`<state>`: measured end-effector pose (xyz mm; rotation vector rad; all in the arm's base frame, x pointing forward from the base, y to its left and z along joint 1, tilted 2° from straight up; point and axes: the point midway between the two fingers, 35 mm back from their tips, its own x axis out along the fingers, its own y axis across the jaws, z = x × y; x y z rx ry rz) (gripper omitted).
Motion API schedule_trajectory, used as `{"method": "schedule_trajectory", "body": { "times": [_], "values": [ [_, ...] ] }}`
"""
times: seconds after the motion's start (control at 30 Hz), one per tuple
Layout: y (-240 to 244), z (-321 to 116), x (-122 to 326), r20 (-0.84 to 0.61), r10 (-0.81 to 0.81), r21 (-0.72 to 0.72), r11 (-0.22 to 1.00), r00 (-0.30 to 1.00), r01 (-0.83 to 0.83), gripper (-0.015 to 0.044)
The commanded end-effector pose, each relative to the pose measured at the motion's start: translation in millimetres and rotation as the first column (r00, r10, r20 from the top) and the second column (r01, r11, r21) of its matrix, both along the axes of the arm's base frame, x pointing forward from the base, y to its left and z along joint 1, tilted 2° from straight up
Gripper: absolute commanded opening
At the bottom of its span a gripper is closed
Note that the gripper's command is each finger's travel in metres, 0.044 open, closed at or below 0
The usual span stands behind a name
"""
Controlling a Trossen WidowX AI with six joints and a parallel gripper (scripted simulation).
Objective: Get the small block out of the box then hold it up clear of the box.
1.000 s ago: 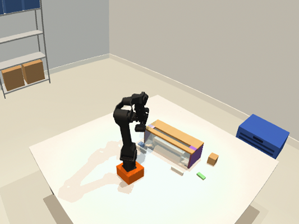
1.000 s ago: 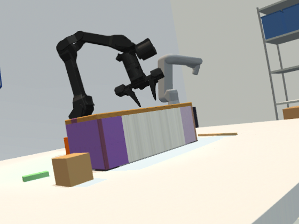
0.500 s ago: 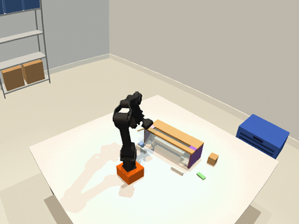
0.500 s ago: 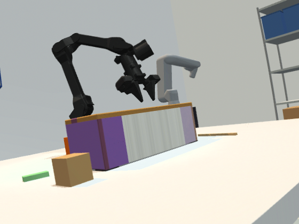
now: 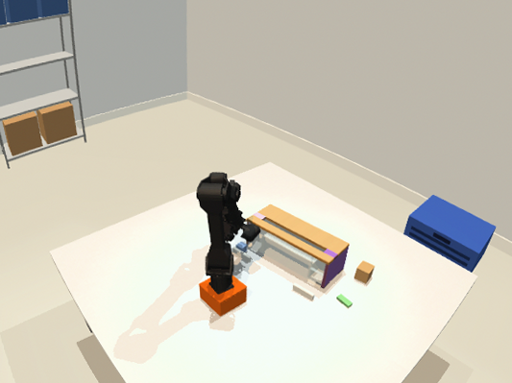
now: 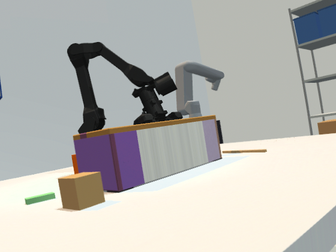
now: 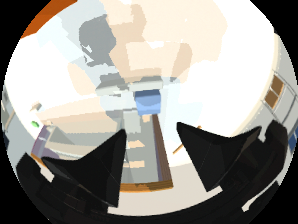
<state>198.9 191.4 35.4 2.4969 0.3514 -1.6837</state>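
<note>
The small blue block (image 5: pixel 242 246) (image 7: pixel 148 102) lies outside the box, just in front of the end far from the purple side panel. Pale low pieces stand beside it in the wrist view. The box (image 5: pixel 302 223) (image 6: pixel 174 153) (image 7: pixel 145 187) stands upright, with a wooden top and a clear front. My gripper (image 7: pixel 151 129) is open and empty, pointing down near the box's front edge at that same end. In the wrist view the block shows beyond the gap between the fingertips. In the top and exterior views the fingertips are hidden or too dark to make out.
A wooden cube (image 5: pixel 364 271) (image 6: pixel 81 190) stands beyond the box's purple end, near a green bar (image 5: pixel 344 301) (image 6: pixel 40 198). A whitish bar (image 5: pixel 304 292) lies before the box front. A thin wooden stick (image 6: pixel 244 151) lies past the other end.
</note>
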Motion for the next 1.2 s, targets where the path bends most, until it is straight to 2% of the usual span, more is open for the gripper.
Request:
{"method": "schedule_trajectory", "body": {
  "times": [0.0,1.17],
  "values": [
    [4,0,4,0.025,-0.006,0.021,1.0,1.0,0.005,0.0285],
    [4,-53,5,0.024,-0.006,0.02,1.0,1.0,0.005,0.0285]
  ]
}}
